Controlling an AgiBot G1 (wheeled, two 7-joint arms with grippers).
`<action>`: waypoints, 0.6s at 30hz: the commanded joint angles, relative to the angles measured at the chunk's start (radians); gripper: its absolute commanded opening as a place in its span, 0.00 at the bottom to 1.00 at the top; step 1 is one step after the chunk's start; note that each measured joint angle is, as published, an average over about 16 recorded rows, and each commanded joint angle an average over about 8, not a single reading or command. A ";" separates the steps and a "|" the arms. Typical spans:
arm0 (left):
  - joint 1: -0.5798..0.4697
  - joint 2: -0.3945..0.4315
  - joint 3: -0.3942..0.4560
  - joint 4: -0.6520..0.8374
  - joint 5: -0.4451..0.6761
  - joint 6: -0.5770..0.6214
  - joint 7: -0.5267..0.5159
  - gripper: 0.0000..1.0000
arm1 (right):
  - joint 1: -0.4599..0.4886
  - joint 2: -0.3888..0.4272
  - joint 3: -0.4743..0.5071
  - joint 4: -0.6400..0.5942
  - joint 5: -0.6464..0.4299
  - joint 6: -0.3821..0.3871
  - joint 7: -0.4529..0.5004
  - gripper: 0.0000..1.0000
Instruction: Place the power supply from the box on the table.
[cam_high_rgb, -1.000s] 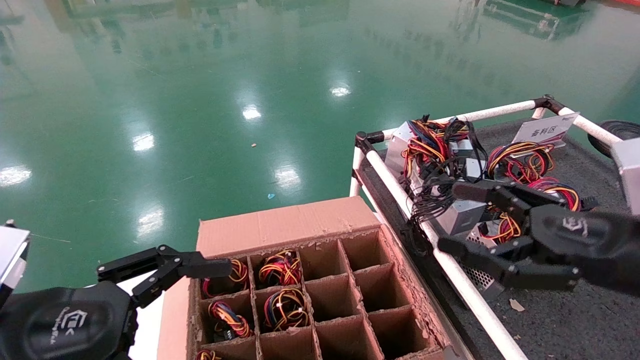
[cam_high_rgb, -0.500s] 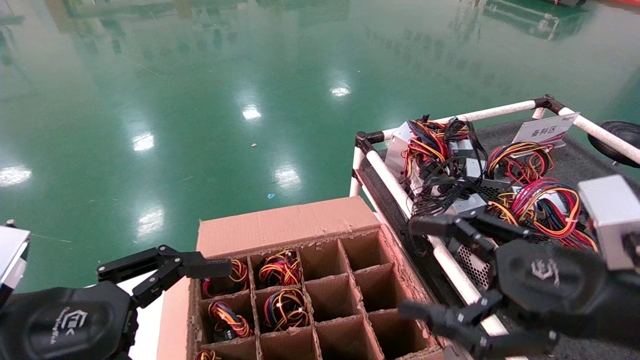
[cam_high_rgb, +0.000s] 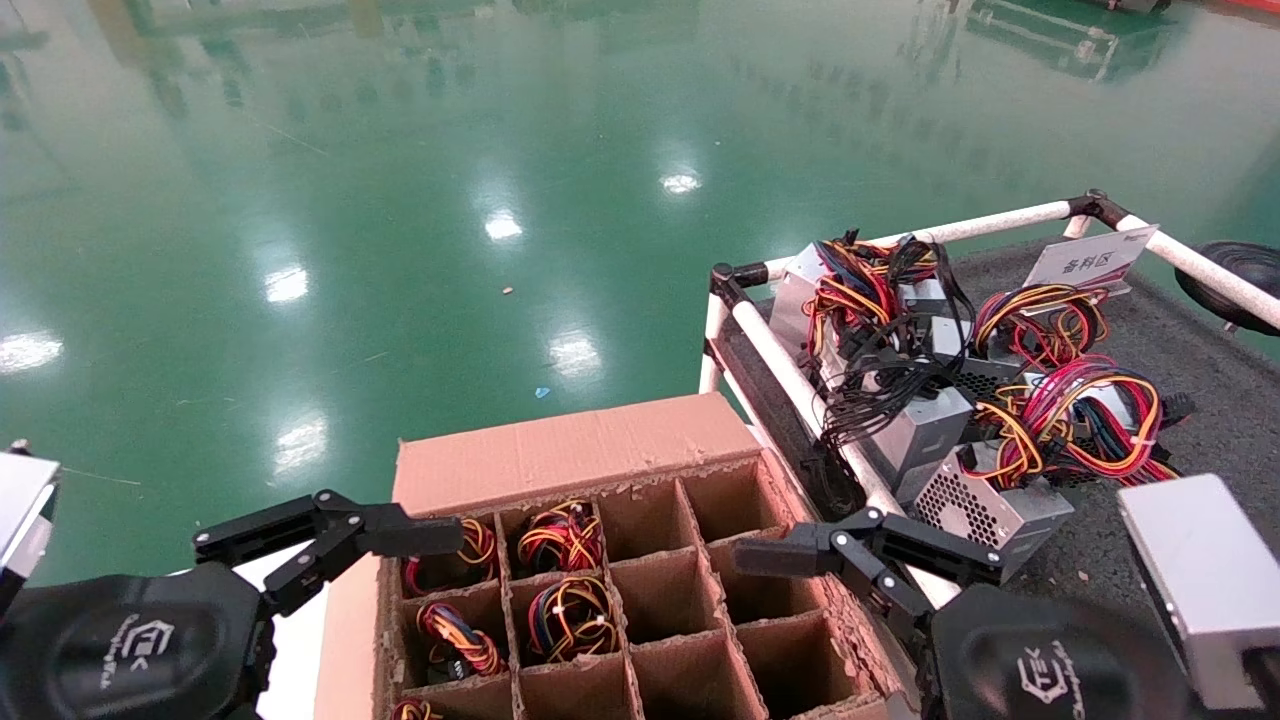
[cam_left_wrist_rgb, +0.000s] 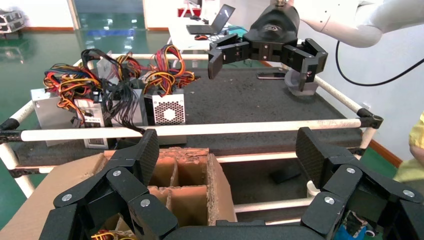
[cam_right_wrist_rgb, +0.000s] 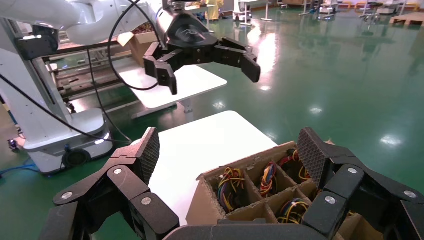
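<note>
The power supply (cam_high_rgb: 968, 508), a silver box with a perforated vent face and a pink-red wire loop, lies on the dark table (cam_high_rgb: 1150, 620) just inside the white rail; nothing touches it. It also shows in the left wrist view (cam_left_wrist_rgb: 169, 109). The brown cardboard box (cam_high_rgb: 560, 450) stands left of the table, its right cells bare and its left cells holding wire bundles (cam_high_rgb: 560, 540). My right gripper (cam_right_wrist_rgb: 230, 155) hangs open over the box's right cells, one finger (cam_high_rgb: 800, 552) visible in the head view. My left gripper (cam_left_wrist_rgb: 227, 155) is open beside the box's left edge.
Several other power supplies with wire bundles (cam_high_rgb: 880, 300) crowd the table's far-left corner behind the white rail (cam_high_rgb: 800, 390). A small white sign (cam_high_rgb: 1090, 262) stands at the back. A white side table (cam_right_wrist_rgb: 200, 145) sits left of the box. Green floor lies beyond.
My open right gripper has drawn back from the units on the table, crossed the white rail and come over the box's right cells. The power supply stays on the table. The left arm has not moved.
</note>
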 joint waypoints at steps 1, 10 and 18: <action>0.000 0.000 0.000 0.000 0.000 0.000 0.000 1.00 | -0.011 -0.001 0.005 0.021 0.002 0.002 0.002 1.00; 0.000 0.000 0.000 0.000 0.000 0.000 0.000 1.00 | -0.004 -0.001 0.003 0.007 0.002 0.002 0.001 1.00; 0.000 0.000 0.000 0.000 0.000 0.000 0.000 1.00 | 0.000 0.000 0.000 -0.001 0.001 0.001 0.000 1.00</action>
